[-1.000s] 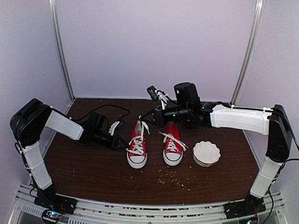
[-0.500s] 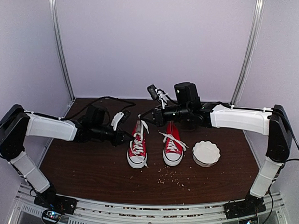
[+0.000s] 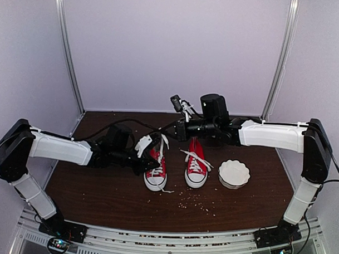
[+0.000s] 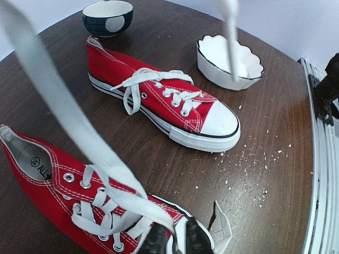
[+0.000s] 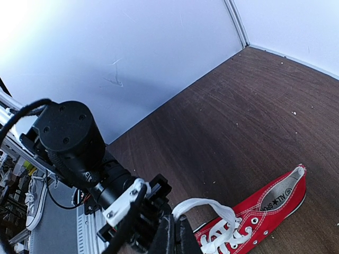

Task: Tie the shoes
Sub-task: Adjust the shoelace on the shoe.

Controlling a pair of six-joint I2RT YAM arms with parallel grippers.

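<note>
Shoes (image 4: 114,64), red canvas, flat white laces (image 4: 55,95)

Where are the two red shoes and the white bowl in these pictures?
left-hand shoe (image 3: 155,182): overhead view, on its white toe cap.
right-hand shoe (image 3: 195,180): overhead view, on its white toe cap.
white bowl (image 3: 233,185): overhead view, on its near outer wall.

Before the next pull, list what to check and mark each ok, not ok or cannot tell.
1. Right claw shut on lace: ok.
2. Left claw holding lace: cannot tell.
3. Left shoe upright: ok.
4. Right shoe tied: not ok, laces loose.
5. Bowl clear of shoes: ok.
</note>
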